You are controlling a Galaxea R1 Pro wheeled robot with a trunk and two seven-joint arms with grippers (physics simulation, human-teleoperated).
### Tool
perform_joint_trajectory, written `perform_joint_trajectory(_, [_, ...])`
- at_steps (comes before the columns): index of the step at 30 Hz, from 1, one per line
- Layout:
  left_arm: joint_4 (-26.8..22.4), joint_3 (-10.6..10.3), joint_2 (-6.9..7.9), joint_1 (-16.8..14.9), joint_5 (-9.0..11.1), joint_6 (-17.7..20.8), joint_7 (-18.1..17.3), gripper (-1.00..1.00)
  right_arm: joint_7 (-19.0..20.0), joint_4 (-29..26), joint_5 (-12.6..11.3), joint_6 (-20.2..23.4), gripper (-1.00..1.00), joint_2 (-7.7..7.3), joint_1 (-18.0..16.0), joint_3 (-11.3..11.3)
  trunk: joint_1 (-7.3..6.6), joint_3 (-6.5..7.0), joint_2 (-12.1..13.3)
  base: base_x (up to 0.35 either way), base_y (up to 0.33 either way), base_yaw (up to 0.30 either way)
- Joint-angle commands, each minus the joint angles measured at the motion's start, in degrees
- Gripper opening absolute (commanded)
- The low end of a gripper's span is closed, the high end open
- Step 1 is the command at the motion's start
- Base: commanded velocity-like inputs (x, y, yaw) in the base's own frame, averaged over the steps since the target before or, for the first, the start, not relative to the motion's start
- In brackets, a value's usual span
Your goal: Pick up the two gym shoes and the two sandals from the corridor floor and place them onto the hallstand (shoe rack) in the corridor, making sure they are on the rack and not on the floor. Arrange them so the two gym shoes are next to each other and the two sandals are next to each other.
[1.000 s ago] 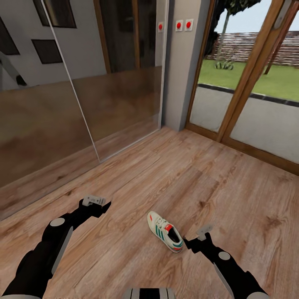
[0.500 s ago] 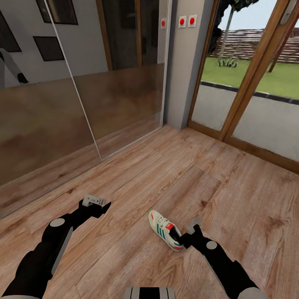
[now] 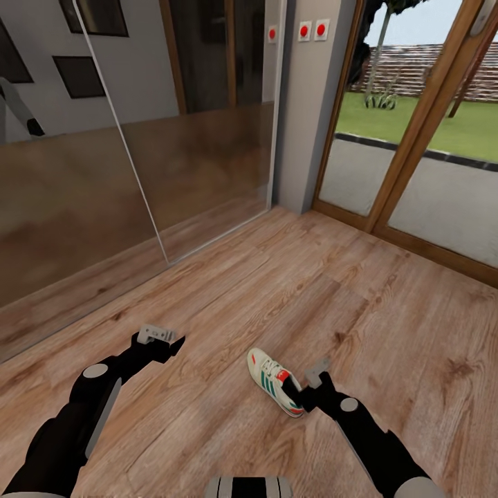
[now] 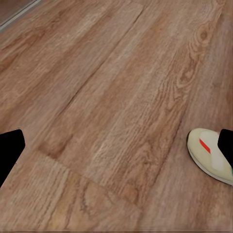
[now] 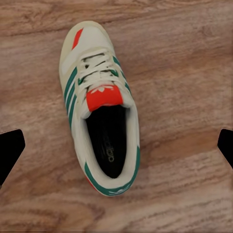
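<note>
One gym shoe (image 3: 275, 382), white with green stripes and a red-orange tongue, lies on the corridor floor (image 3: 290, 290) with its toe pointing away from me. My right gripper (image 3: 301, 400) hovers open at the shoe's heel end. In the right wrist view the gym shoe (image 5: 99, 107) lies lengthwise between the spread fingertips (image 5: 9, 148), untouched. My left gripper (image 3: 176, 342) hangs open over bare planks to the shoe's left. The left wrist view catches the shoe's toe (image 4: 211, 155) at its edge. The sandals and the hallstand are out of view.
A large glass sliding panel (image 3: 131, 138) runs along the left wall. A grey pillar (image 3: 308, 117) stands at the back. Wood-framed glazed doors (image 3: 387, 173) to the garden close off the right side. Open wooden floor lies around the shoe.
My right gripper has moved left and forward, from beside the gym shoe's heel to over it. The shoe and the left arm have not moved. The camera shifted slightly.
</note>
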Motion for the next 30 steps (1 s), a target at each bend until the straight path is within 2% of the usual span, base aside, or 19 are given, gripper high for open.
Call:
perform_joint_trajectory(1, [-0.1,0.1,-0.02,0.0,-0.3,0.3,-0.4,1.0,0.2,-0.1,0.6,0.2,1.0,-0.09,0.0,0.1,0.01,-0.32,0.0,0.0,0.0,0.0])
perform_joint_trajectory(5, [-0.1,0.1,-0.05,-0.1,-0.3,0.3,-0.4,1.0,0.5,-0.2,0.6,0.1,1.0,-0.21,0.0,0.0,0.11,-1.49,-0.1,0.0,0.0,0.0])
perform_joint_trajectory(12, [-0.1,0.0,-0.08,-0.2,-0.2,0.3,-0.4,1.0,4.4,-0.2,0.7,0.1,1.0,-0.3,0.0,0.0,0.29,-3.65,-0.2,0.0,0.0,0.0])
perform_joint_trajectory(17, [-0.1,0.0,-0.11,-0.2,-0.2,0.3,-0.4,1.0,5.0,-0.3,0.7,0.0,1.0,-0.36,0.0,-0.1,0.42,-5.21,-0.2,0.0,0.0,0.0])
perform_joint_trajectory(23, [-0.1,0.0,-0.11,-0.3,-0.3,0.3,-0.4,1.0,5.1,-1.3,0.7,0.0,1.0,-1.45,0.0,-0.1,0.42,-5.49,-0.2,0.0,0.0,0.0])
perform_joint_trajectory(24, [-0.1,0.0,-0.06,-0.3,-0.3,0.3,-0.4,1.0,5.2,-3.5,0.6,0.0,1.0,-2.8,0.0,-0.7,0.42,-5.49,-0.2,0.0,0.0,0.0])
perform_joint_trajectory(30, [-0.1,0.0,-0.05,-0.3,-0.3,0.3,-0.4,1.0,5.2,-4.3,0.6,0.1,1.0,-3.26,0.0,-3.2,0.42,-5.5,-0.2,0.0,0.0,0.0])
